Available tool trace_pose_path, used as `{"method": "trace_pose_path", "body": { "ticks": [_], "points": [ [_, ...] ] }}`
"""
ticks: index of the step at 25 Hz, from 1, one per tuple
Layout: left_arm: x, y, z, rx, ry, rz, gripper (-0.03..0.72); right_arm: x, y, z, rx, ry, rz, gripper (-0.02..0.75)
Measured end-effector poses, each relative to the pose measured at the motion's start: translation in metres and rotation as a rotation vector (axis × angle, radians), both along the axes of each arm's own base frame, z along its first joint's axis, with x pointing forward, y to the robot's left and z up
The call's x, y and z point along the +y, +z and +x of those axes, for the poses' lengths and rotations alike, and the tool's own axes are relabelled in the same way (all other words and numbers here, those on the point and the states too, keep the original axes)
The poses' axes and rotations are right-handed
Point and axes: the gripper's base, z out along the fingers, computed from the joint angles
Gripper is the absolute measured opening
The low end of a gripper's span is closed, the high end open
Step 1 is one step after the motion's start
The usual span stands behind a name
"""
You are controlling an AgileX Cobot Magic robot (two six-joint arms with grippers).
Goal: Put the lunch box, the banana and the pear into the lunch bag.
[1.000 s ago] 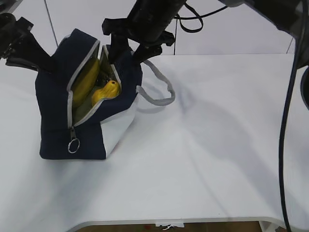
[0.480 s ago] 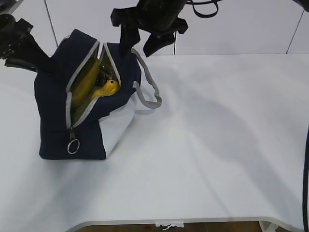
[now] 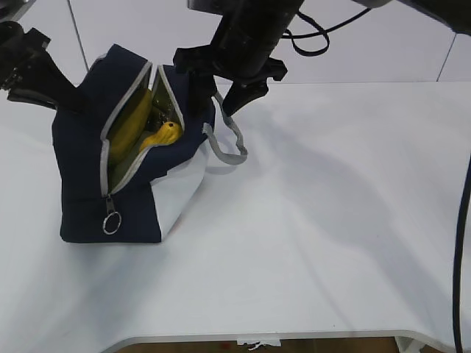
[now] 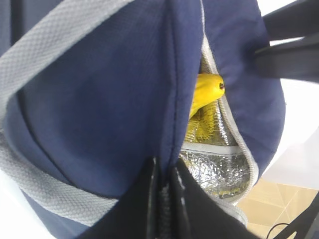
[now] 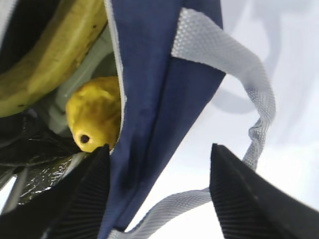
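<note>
The navy lunch bag stands at the table's left with its zipper open. The banana and the pear lie inside it. A pale green surface under the banana looks like the lunch box lid. My left gripper is shut on a fold of the bag's left side. My right gripper is open and straddles the bag's right zipper flap. One finger is inside by the pear. The other finger is outside by the grey handle.
The grey ring pull hangs at the zipper's low end on the bag's front. The grey handle droops onto the white table to the bag's right. Silver foil lining shows inside the bag.
My right gripper rose out of the bag's mouth, then came down again over the right flap. The grey handle shifted closer to the bag. The left gripper has kept its hold.
</note>
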Motion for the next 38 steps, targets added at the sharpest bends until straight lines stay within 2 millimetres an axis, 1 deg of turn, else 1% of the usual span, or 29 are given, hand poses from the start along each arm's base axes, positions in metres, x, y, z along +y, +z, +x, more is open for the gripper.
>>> {"method": "trace_pose_path", "body": {
  "ticks": [3, 4, 6, 9, 12, 14, 15, 17, 19, 22, 25, 28, 31, 34, 36, 38],
  "points": [
    [0.0, 0.0, 0.0, 0.0, 0.001, -0.005, 0.012, 0.003, -0.01, 0.002, 0.027, 0.001, 0.005, 0.486],
    [0.0, 0.0, 0.0, 0.001, 0.001, -0.007, 0.012, 0.004, -0.014, 0.003, 0.037, 0.002, 0.008, 0.477],
    [0.0, 0.0, 0.0, 0.001, 0.001, -0.007, 0.012, 0.004, -0.018, 0.004, 0.047, 0.002, 0.008, 0.435],
    [-0.001, 0.001, 0.0, 0.001, 0.001, -0.009, 0.012, 0.005, -0.019, 0.004, 0.051, 0.002, 0.011, 0.3],
    [-0.002, 0.002, 0.0, 0.001, 0.006, -0.027, 0.012, 0.005, -0.019, 0.004, 0.049, 0.006, 0.01, 0.111],
    [-0.006, 0.004, 0.001, 0.001, 0.012, -0.069, 0.012, 0.005, -0.019, 0.004, 0.043, 0.018, 0.007, 0.027],
    [-0.009, 0.006, 0.001, 0.001, 0.012, -0.095, 0.012, 0.005, -0.019, 0.004, 0.041, 0.022, 0.006, 0.012],
    [-0.02, 0.009, 0.0, 0.001, 0.002, -0.137, 0.012, 0.003, -0.016, 0.004, 0.029, 0.023, -0.003, 0.005],
    [-0.037, 0.011, -0.002, 0.007, -0.025, -0.177, 0.011, 0.0, -0.007, 0.002, -0.003, 0.022, -0.021, 0.003],
    [-0.065, 0.015, -0.007, 0.011, -0.061, -0.25, 0.011, -0.008, 0.014, -0.003, -0.065, 0.017, -0.064, 0.003],
    [-0.087, 0.019, -0.007, -0.02, -0.043, -0.297, 0.011, -0.019, 0.036, -0.009, -0.134, 0.006, -0.123, 0.003],
    [-0.103, 0.018, -0.005, -0.047, -0.007, -0.32, 0.011, -0.03, 0.056, -0.015, -0.197, -0.008, -0.178, 0.002],
    [-0.118, 0.019, -0.005, -0.062, 0.016, -0.347, 0.011, -0.037, 0.07, -0.02, -0.241, -0.021, -0.214, 0.002],
    [-0.133, 0.016, -0.006, -0.064, 0.027, -0.368, 0.011, -0.041, 0.076, -0.022, -0.257, -0.027, -0.227, 0.002],
    [-0.14, 0.011, -0.005, -0.067, 0.034, -0.365, 0.011, -0.042, 0.074, -0.022, -0.255, -0.029, -0.242, 0.002],
    [-0.143, 0.007, -0.003, -0.066, 0.043, -0.362, 0.011, -0.044, 0.072, -0.021, -0.256, -0.031, -0.268, 0.002]
  ]
}}
